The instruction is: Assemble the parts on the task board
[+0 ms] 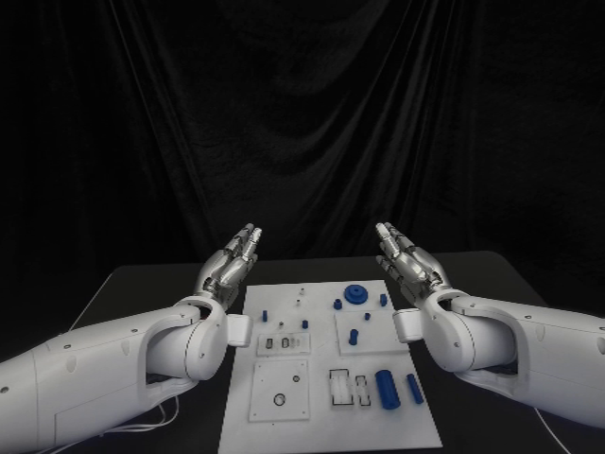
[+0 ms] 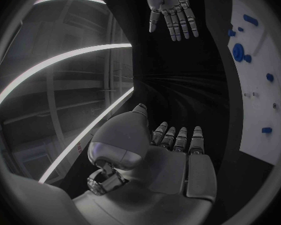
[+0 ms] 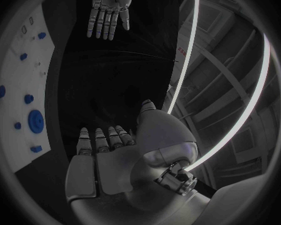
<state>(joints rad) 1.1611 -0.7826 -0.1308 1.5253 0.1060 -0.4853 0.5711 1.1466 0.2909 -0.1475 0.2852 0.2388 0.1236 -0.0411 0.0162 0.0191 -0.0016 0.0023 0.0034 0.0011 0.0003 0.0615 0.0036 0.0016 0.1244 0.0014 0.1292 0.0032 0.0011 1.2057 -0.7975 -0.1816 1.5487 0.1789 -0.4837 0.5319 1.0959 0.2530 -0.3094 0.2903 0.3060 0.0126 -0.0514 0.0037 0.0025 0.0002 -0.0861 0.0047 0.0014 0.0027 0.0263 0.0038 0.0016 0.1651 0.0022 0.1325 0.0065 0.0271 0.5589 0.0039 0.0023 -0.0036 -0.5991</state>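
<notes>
Task board (image 1: 333,416): white plate lying flat in the middle of the black table (image 1: 493,274), between the two arms, with nothing touching it. Parts: a round blue disc (image 1: 357,293) near the far edge with small blue pieces (image 1: 354,334) around it; two upright-lying blue cylinders (image 1: 386,389) at the near right, beside a rectangular recess; the smallest pieces are too fine to identify, possibly pegs. Left hand (image 1: 232,260): raised above the table just beyond the board's far left corner, fingers straight and together, pointing down and away, palm turned inward; holds nothing. Right hand (image 1: 406,255): mirrors it beyond the far right corner, fingers extended, empty. Left wrist view: own fingers (image 2: 178,137) stretched flat, the right hand seen opposite with fingers spread, the board at one side. Both forearms angle in from the near corners.
</notes>
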